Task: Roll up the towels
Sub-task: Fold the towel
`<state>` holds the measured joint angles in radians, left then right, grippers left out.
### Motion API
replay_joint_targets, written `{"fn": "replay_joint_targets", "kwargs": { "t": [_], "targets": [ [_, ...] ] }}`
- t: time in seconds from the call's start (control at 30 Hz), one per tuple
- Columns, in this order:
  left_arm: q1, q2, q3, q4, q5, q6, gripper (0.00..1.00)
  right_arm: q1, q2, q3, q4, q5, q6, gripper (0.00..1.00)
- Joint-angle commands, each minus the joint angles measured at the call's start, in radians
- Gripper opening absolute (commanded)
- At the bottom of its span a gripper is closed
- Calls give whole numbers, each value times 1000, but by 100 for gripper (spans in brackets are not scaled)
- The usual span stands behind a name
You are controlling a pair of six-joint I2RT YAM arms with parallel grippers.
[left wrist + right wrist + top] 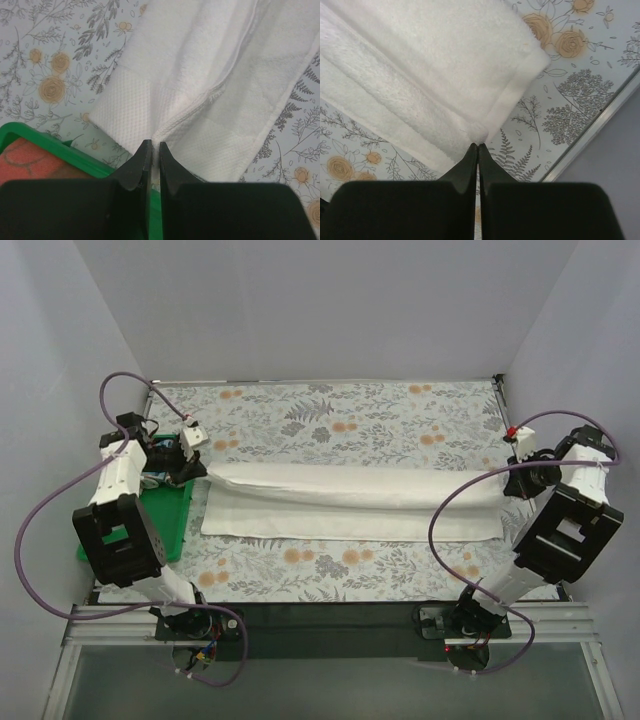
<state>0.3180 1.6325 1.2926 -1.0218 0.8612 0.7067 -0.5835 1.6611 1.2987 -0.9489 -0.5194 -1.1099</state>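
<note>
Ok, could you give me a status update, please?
Left fingers and right fingers shut on white towel ends. Folded lengthwise, not rolled. Green tray beside left end.

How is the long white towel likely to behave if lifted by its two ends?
Probably floppy: the white towel lies in soft folds and puckers toward the left end effector and right end effector, so its middle would likely sag. Its looped terry pile suggests little slipping. Pushed, it would probably bunch.
</note>
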Motion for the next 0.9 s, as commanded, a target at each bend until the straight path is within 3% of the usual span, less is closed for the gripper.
{"fn": "replay_joint_targets", "kwargs": {
  "t": [0.0,0.37,0.87],
  "targets": [
    [13,-86,-88,3,-31,68,0,-7,-40,-71,-30,-13,-64,1],
    [13,-89,-228,68,-105,96,0,-7,14,-136,1,24,-71,1],
    [39,-137,-127,-78,-64,160,0,-27,-43,-81,-39,27,-96,1]
  ]
}}
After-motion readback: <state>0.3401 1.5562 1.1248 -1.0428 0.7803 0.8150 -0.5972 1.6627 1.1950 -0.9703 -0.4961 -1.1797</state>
